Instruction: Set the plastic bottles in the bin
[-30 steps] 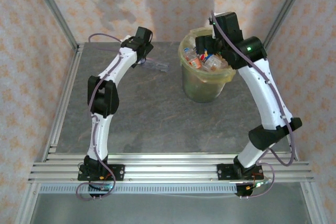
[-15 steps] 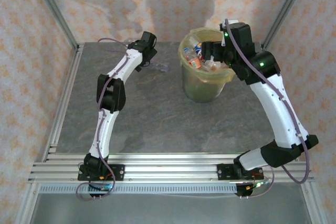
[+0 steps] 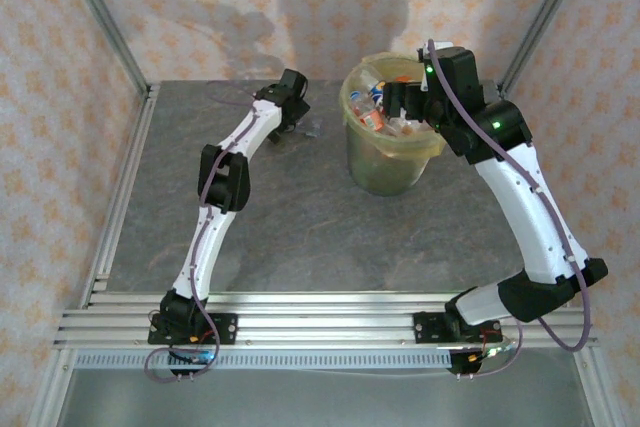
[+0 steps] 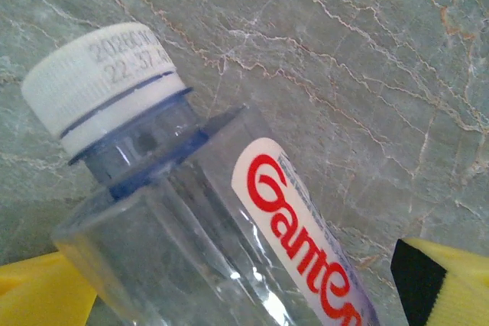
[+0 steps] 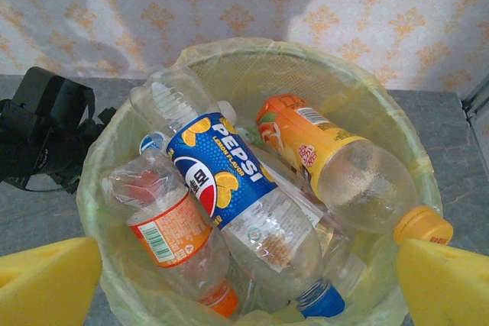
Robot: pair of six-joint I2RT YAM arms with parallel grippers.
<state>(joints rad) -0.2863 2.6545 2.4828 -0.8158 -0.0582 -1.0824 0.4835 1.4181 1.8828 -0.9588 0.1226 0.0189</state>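
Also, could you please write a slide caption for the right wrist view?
Open right gripper above the round bin lined with a translucent yellow-green bag, holding colourfully labelled clear plastic bottles.

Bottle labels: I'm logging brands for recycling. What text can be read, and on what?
"PEPSI", "LEMON FLAVOR": blue-labelled bottle in the bin.
"Gante", cut off: clear bottle on the table.
"2026", rest blurred: its white cap.
Orange-labelled bottle: print too small to read.

Top view overhead, facing down; right wrist near, shares bin (image 3: 385,169).
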